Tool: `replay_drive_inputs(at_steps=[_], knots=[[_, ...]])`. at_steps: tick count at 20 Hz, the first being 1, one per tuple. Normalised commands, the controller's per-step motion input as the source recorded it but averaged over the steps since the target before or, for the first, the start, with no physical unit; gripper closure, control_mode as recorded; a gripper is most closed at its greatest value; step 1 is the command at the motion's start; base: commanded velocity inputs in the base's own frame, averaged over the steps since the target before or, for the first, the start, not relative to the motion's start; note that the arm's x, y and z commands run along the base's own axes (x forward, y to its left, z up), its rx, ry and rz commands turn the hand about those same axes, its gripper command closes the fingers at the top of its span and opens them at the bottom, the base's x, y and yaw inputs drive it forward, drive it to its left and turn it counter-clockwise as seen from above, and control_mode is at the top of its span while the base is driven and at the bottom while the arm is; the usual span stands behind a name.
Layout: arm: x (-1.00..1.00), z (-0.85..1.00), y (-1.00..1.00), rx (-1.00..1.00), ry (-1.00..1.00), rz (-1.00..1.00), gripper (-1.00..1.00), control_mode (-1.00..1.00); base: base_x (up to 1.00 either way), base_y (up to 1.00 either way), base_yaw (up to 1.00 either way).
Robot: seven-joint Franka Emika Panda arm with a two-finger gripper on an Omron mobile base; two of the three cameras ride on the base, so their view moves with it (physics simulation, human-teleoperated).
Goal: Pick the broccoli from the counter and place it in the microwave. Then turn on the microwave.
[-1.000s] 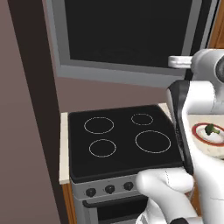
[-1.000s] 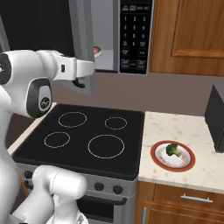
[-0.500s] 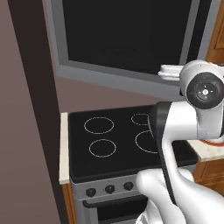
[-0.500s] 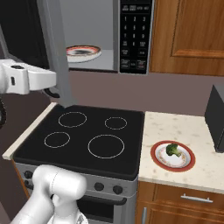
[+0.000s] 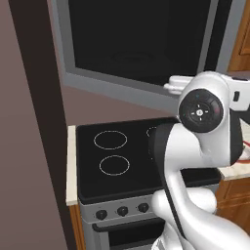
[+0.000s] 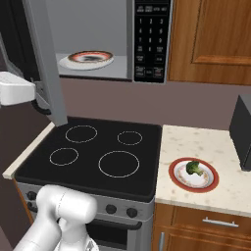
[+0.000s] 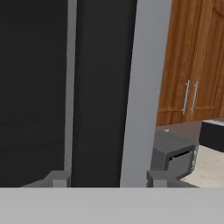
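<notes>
1. Swinging further left since a second ago, the arm [image 6: 14, 88] is now reaching past the left edge of the right base view, and the microwave [image 6: 152, 41] door [image 6: 46, 59] is standing wider open.
2. Broccoli [image 6: 194, 168] is sitting untouched on the red-rimmed plate [image 6: 182, 182], on the counter [image 6: 215, 152] right of the cooktop [image 6: 93, 157].
3. It is showing as a small dark-green floret with a paler stem; the head is facing left and the stem is pointing right, lying on its side.
4. A second red-rimmed plate [image 6: 90, 58] is lying inside the microwave cavity.
5. From the hand view, the fingertips [image 7: 59, 178] are flanking the door's dark glass and grey frame; whether the jaws are gripping anything I cannot tell.
</notes>
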Motion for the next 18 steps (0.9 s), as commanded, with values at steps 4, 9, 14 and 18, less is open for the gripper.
replay_drive_inputs(at_steps=[4,9,14,18], knots=[[-0.37,0.19,0.00,0.00,-0.01,0.00,-1.00,-1.00,0.00,0.00,0.00],[-0.62,0.20,0.00,0.00,-0.02,0.00,-1.00,-1.00,0.00,0.00,0.00],[-0.82,0.23,0.00,0.00,-0.01,0.03,-1.00,-1.00,0.00,0.00,0.00],[-0.46,0.32,0.00,0.01,0.00,0.03,-1.00,-1.00,0.00,0.00,0.00]])
